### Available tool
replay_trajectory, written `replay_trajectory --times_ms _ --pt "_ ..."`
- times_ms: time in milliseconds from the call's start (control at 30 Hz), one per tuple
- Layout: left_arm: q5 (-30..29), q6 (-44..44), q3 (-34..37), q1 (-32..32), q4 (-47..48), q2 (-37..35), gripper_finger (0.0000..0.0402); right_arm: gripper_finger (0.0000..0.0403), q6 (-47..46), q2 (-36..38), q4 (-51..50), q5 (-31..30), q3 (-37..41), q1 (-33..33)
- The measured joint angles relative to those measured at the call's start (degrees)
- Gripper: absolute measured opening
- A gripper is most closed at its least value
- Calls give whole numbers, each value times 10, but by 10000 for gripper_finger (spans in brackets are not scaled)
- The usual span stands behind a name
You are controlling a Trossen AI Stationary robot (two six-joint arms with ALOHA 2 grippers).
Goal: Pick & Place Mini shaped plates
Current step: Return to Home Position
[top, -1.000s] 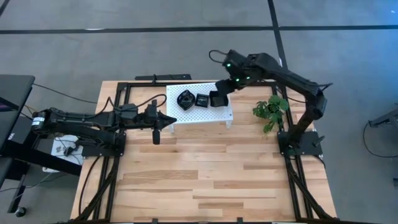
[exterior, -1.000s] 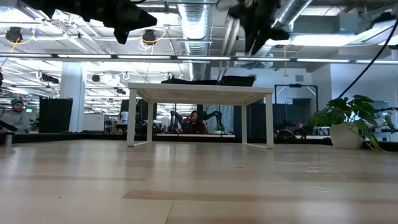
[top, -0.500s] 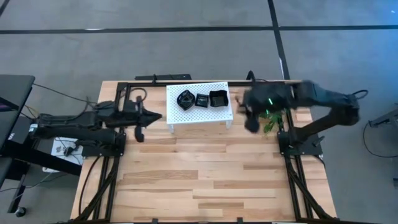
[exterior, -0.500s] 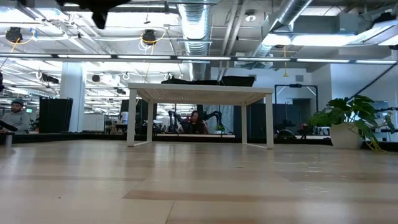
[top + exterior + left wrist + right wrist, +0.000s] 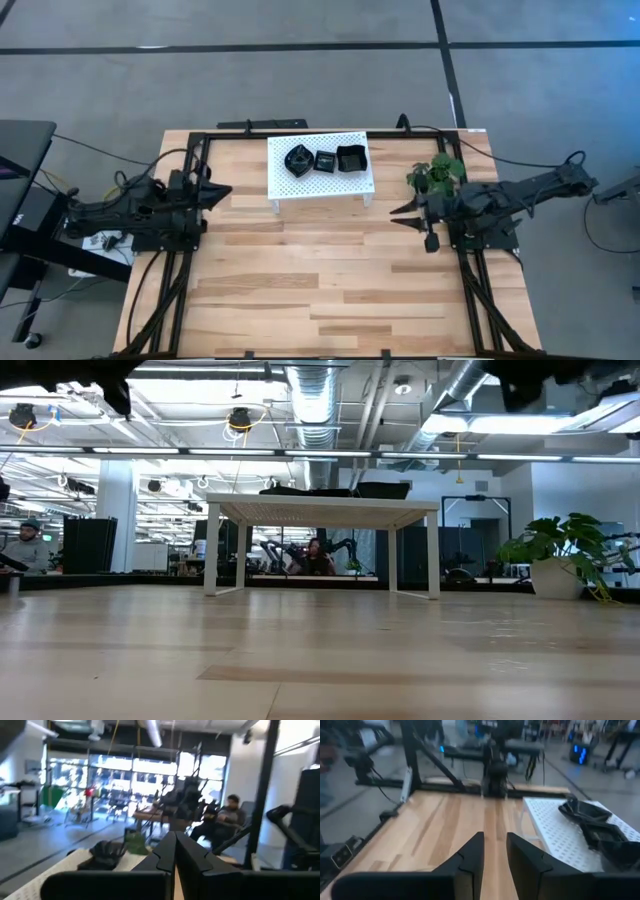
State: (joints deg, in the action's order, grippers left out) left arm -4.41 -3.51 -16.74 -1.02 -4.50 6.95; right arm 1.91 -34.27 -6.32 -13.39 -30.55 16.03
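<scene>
Beside table [image 5: 320,280] edges, left arm [image 5: 130,210] retracted, jaws pressed together; right arm [image 5: 510,195] retracted, jaws slightly spread.

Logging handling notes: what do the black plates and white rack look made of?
The small glossy black shaped plates look like glazed ceramic or hard plastic, going by their sheen. The white perforated rack looks like painted sheet metal: thin, evenly punched.

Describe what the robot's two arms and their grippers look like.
The left arm and right arm are black jointed segments with thin black cables looped alongside. The left gripper and right gripper each have two dark, angular fingers tapering to wedge tips.
</scene>
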Motion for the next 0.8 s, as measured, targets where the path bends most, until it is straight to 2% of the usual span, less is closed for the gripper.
replay_trajectory --times_ms 133,300,467,600,700,800 --pt "24 1 19 0 -4 -41 11 77 -1 79 64 0 100 5" --pt "25 2 53 0 -13 -69 11 77 -20 167 97 18 185 5" --pt "26 3 81 0 -27 -68 11 77 -36 220 91 56 223 5" --pt "25 5 102 0 -41 -68 11 77 -7 252 78 87 239 5" --pt "25 14 115 0 -71 -68 11 77 8 280 83 91 262 5" --pt "25 20 119 0 -85 -68 11 77 12 310 129 91 295 5"
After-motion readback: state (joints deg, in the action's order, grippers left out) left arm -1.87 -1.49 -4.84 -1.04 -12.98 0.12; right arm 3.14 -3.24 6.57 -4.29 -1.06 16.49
